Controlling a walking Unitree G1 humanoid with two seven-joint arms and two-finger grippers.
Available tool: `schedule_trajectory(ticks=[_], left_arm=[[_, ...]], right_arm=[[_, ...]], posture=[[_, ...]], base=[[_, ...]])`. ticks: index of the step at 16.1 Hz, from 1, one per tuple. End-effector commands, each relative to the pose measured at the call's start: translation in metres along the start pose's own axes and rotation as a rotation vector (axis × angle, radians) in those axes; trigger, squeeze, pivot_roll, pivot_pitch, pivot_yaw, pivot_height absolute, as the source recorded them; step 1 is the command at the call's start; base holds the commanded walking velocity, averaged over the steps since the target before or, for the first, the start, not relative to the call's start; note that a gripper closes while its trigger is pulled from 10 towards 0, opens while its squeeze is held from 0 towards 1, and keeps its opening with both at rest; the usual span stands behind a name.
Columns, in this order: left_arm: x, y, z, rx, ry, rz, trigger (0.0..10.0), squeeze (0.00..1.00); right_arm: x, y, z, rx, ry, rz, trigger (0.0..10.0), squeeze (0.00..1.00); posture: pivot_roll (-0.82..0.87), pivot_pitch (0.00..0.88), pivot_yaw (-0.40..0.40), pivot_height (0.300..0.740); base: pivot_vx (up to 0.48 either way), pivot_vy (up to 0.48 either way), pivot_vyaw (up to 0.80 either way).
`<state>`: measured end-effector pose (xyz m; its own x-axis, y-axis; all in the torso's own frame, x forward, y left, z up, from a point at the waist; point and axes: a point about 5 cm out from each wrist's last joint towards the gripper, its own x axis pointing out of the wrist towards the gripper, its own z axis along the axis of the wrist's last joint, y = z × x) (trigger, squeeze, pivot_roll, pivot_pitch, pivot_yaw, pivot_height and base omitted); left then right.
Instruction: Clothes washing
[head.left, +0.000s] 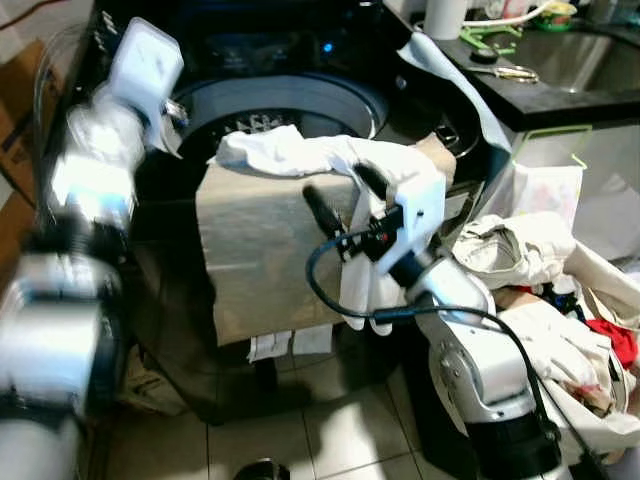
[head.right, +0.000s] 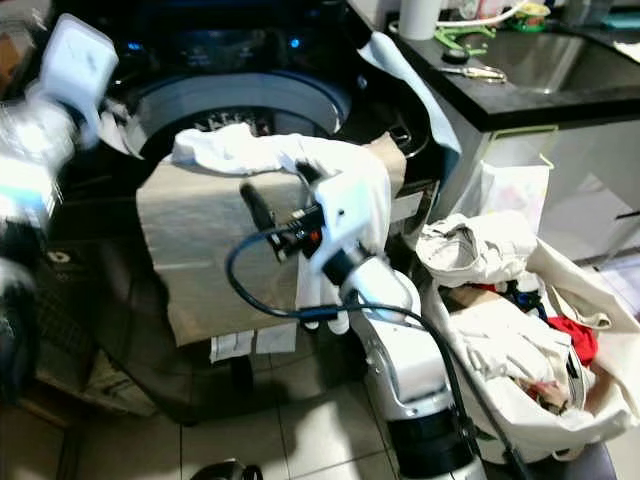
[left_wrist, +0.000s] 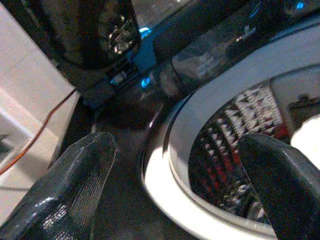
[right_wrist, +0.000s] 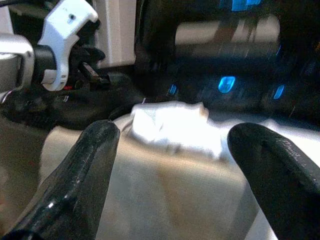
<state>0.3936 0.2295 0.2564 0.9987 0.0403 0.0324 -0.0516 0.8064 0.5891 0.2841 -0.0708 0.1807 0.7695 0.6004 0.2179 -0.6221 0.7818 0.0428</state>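
Top-loading washing machine (head.left: 290, 100) occupies the upper centre of the head views, drum open, with a beige cloth (head.left: 265, 250) draped over its front edge and a white garment (head.left: 300, 152) lying across the rim above it. Laundry basket (head.left: 560, 330) of mixed clothes sits at lower right. Right gripper (head.left: 345, 195), centre frame, fingers spread apart over the cloth; left gripper (left_wrist: 175, 165), upper left at the drum rim, fingers likewise apart, holding nothing.

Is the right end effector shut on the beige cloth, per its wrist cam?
No: the right end effector is open, its fingers spread apart above the beige cloth.
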Motion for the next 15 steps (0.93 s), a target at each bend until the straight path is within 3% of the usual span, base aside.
schedule_trajectory(ticks=[1,2,5,7,12,15], left_arm=[[-0.005,-0.002,0.008,0.013,-0.057,0.035,10.0,0.00],[-0.008,-0.004,0.007,-0.001,-0.063,0.037,10.0,0.00],[-0.023,-0.001,0.004,-0.039,-0.051,0.139,10.0,0.00],[-0.027,-0.003,0.000,-0.053,-0.040,0.161,10.0,0.00],[-0.029,-0.012,0.005,-0.052,-0.040,0.147,10.0,0.00],[-0.029,-0.015,0.007,-0.056,-0.043,0.141,10.0,0.00]], right_arm=[[-0.010,-0.009,-0.016,0.072,0.091,-0.027,10.0,0.00],[-0.014,-0.010,-0.019,0.084,0.118,-0.024,10.0,0.00],[-0.051,-0.006,-0.017,0.122,0.175,0.067,10.0,0.00],[-0.072,-0.013,-0.026,0.130,0.262,0.096,10.0,0.00],[-0.108,-0.039,-0.087,0.089,0.505,-0.091,10.0,0.00],[-0.114,-0.050,-0.109,0.064,0.561,-0.187,10.0,0.00]], posture=[[0.07,0.000,0.014,0.740],[0.07,0.000,0.012,0.740],[0.06,0.000,-0.013,0.740],[0.05,0.000,-0.015,0.740],[0.04,0.000,-0.006,0.740],[0.04,0.000,-0.001,0.740]], base=[[0.000,0.000,0.00],[0.000,0.000,0.00],[0.000,0.000,0.00],[0.000,0.000,0.00],[0.000,0.000,0.00],[0.000,0.000,0.00]])
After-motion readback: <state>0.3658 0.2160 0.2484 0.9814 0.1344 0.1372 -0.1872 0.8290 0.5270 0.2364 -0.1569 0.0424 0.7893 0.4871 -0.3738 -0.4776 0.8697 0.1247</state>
